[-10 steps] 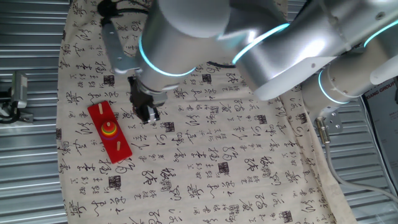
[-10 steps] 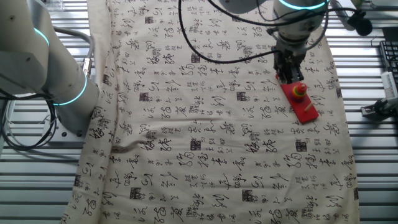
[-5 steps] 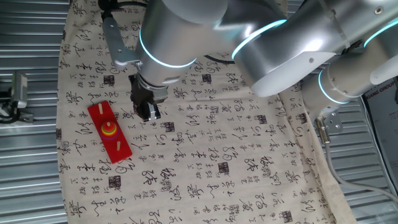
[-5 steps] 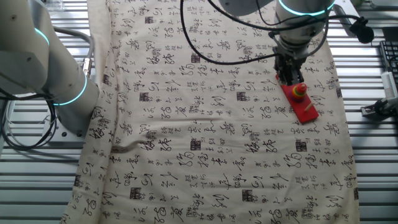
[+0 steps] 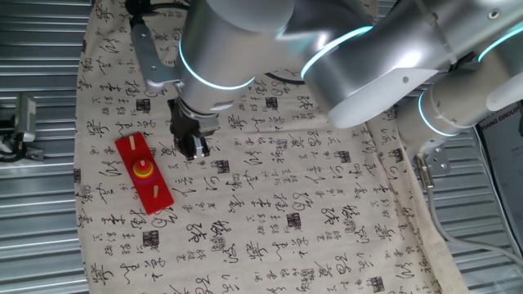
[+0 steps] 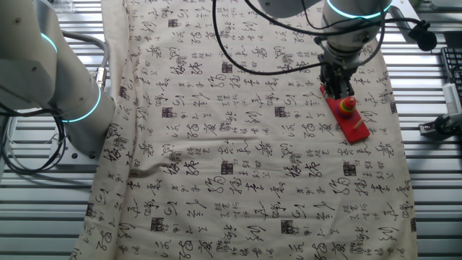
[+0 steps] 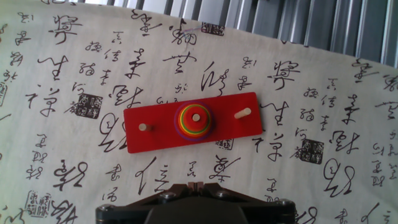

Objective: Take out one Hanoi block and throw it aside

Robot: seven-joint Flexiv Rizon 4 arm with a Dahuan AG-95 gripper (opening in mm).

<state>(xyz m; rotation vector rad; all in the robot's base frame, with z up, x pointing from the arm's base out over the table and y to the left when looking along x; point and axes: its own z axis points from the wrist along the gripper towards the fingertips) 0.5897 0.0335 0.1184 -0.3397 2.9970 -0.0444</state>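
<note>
One red Hanoi block (image 7: 196, 117) tops the peg stack; claw (image 5: 194, 148) apparently closed, empty; cloth (image 7: 298, 180) shows calligraphy characters.

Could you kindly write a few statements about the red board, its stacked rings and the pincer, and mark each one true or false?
1. The ring stack sits on the middle peg of the red board. True.
2. The pincer is holding the Hanoi block. False: the block tops the stack, and the pincer hangs apart from the board.
3. Both outer pegs are bare. True.
4. The board lies on bare metal slats. False: it lies on the printed cloth.
5. A loose ring lies on the cloth. False: none shows.
</note>
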